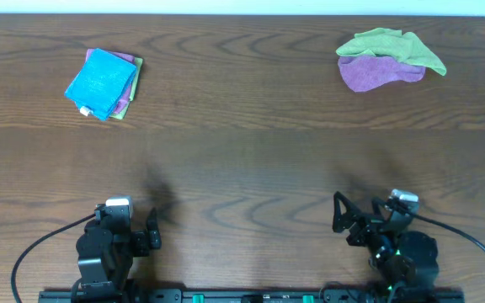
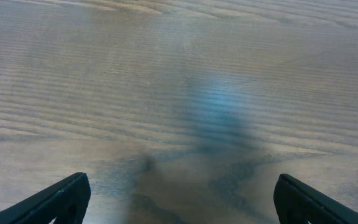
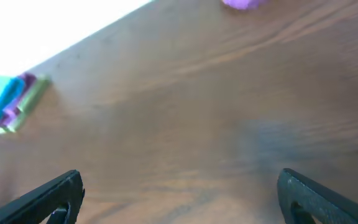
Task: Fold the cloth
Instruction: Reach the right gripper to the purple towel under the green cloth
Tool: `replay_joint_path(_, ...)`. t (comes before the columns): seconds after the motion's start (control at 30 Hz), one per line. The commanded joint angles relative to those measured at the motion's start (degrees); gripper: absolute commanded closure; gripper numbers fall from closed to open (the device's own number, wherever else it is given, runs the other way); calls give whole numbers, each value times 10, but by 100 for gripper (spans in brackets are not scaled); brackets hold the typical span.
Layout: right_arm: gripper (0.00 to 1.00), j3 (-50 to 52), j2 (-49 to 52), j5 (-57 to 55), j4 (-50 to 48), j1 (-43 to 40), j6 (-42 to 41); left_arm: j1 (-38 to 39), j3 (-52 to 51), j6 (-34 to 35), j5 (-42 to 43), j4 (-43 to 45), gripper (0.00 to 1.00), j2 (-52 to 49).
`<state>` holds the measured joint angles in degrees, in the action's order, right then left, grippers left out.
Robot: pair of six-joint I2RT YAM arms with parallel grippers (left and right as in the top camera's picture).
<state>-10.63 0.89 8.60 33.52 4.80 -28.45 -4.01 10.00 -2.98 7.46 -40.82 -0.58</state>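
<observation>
Unreadably small, a white tag marks the blue cloth; left claw and right claw gape wide.

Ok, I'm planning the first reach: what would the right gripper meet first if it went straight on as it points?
Probably bare table. The open right gripper aims between the folded stack and the purple cloth; neither looks in its line, though depth is unclear.

- Wooden table: dark brown, its wavy grain running left to right, filling nearly the whole overhead view.
- White strip: a pale band beyond the table's far edge, across the full width.
</observation>
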Motion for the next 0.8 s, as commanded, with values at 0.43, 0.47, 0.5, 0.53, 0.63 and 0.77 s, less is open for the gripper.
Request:
replay_joint_path(0.43,1,-7,265,9,-310,-7,-12,2,-6,4,-4,-10,5,3)
replay_joint_path(0.47,1,-14,299,9,-326,-7,-12,2,-6,4,-4,-9,5,3)
replay_joint_path(0.5,1,-24,338,9,-343,-7,-12,2,-6,4,-4,-10,5,3)
replay_joint_path(0.53,1,-37,378,9,-357,-7,-10,2,-6,4,-4,-9,5,3)
replay_joint_path(0.63,1,-91,481,9,-367,-7,21,2,-6,4,-4,-9,4,3)
replay_joint_path(0.77,1,-209,625,8,-325,-8,82,2,-6,4,-4,-9,5,3)
